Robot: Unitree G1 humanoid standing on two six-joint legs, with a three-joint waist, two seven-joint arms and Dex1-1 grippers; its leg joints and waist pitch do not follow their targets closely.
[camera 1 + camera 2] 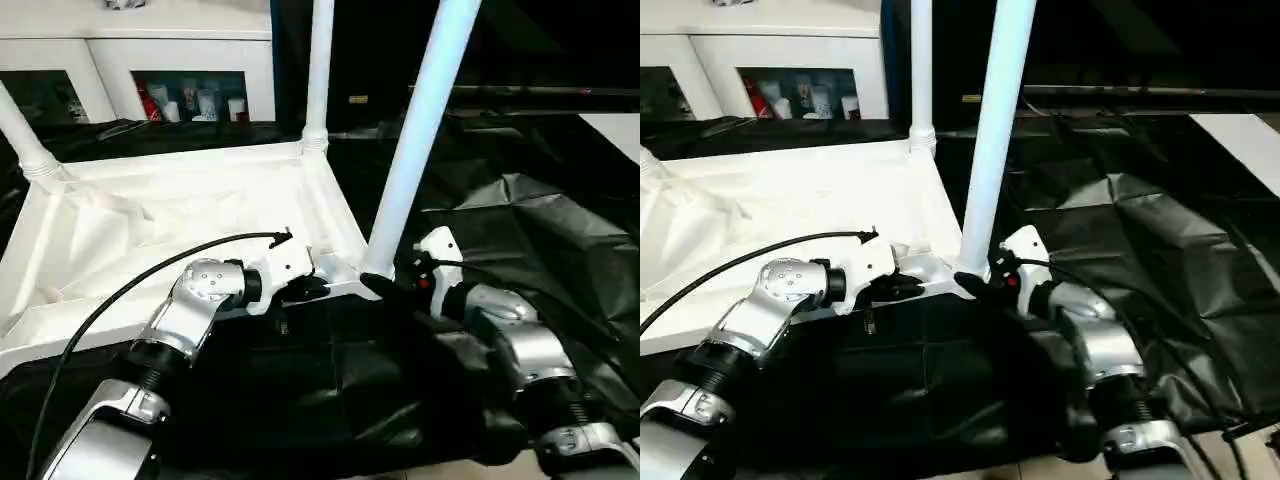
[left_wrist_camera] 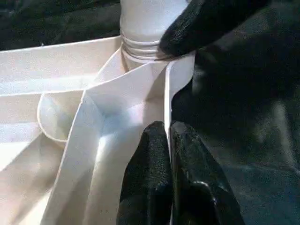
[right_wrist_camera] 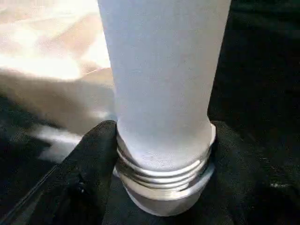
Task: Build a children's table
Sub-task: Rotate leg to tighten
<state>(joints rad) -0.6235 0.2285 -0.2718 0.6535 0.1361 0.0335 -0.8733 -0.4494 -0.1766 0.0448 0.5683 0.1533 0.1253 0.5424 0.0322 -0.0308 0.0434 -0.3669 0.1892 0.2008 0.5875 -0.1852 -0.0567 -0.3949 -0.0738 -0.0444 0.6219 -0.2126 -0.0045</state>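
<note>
A staged indoor test space — a robotics lab or demo room rather than a lived-in home. A work table point(image 1: 540, 230) draped in crinkled black sheeting fills the foreground, with a white cabinet point(image 1: 150, 60) behind it — its glass doors showing small bottles and jars — and dark backdrop beyond.

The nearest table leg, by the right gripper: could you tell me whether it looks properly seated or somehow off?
The nearest leg leans instead of standing straight like the far leg, and its threads show above the corner socket, so it looks only partly screwed in.
</note>
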